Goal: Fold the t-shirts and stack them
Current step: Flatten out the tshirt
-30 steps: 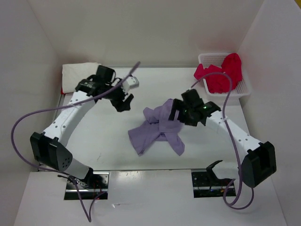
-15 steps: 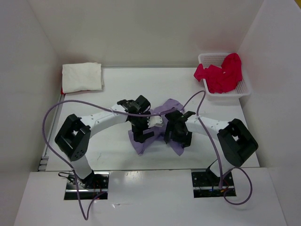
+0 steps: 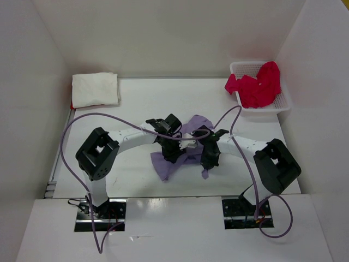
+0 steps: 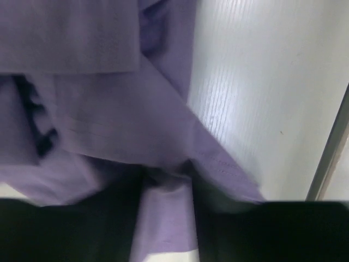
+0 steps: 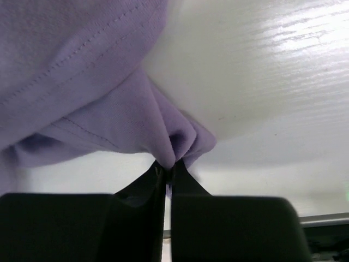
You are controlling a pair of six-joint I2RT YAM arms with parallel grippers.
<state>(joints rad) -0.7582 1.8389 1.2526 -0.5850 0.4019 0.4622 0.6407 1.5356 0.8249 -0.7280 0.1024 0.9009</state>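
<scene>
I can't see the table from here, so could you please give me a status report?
Right gripper shut on lavender shirt. Left gripper straddling a fold of it, grip unclear. Nothing in the way.

The lavender t-shirt (image 5: 82, 71) is soft, matt knit cloth with stitched hems; the tabletop (image 5: 262, 71) under it is glossy white.
</scene>
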